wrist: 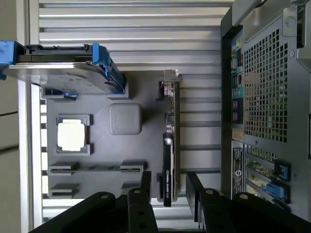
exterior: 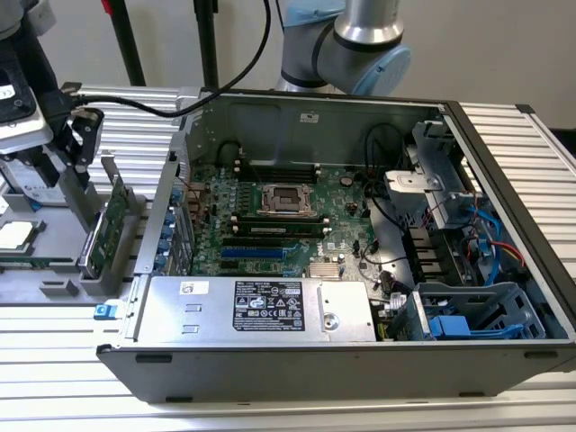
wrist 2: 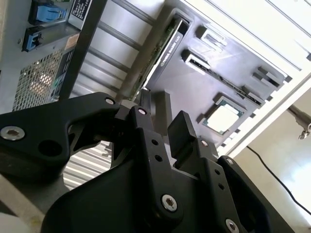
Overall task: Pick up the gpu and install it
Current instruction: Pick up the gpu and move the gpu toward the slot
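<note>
Green gpu [exterior: 110, 225] stands on edge in grey holder [exterior: 63, 288]

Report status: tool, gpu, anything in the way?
Open tool lined up over one end of the gpu. Card upright on edge in gray tray, not yet gripped. Nothing between tool and card.

A ribbed aluminium table [exterior: 517, 135] is seen running under everything, its slats showing at the upper right and along the bottom edge of the exterior view. Across the centre and right of that frame an open computer case [exterior: 297, 369] is laid flat on the slats, its dark side wall turned toward the lower edge. At the exterior view's left, just beside the case, a grey parts tray [exterior: 63, 290] is set on the same slats. Along the tray's side nearest the case, the gpu [exterior: 110, 225] is held upright on its edge in a slot.
</note>
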Tool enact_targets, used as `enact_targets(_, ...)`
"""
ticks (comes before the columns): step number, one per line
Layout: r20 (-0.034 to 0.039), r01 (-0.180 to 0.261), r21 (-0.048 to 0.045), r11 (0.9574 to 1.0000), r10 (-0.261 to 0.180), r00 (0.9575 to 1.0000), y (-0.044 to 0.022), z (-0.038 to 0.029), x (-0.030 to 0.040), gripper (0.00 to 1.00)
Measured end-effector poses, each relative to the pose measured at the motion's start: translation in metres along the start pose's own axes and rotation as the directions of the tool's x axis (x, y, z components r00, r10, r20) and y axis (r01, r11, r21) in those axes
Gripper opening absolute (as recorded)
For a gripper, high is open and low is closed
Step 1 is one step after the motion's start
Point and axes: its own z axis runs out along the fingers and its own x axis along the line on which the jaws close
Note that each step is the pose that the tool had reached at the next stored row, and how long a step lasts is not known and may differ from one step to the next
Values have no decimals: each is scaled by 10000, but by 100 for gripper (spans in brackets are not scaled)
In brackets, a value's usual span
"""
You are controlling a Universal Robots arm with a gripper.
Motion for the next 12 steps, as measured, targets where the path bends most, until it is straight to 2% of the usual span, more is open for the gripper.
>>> enact_targets(12, -10, -1, 0, 10000, 1, 10000, -133, 57, -2, 100)
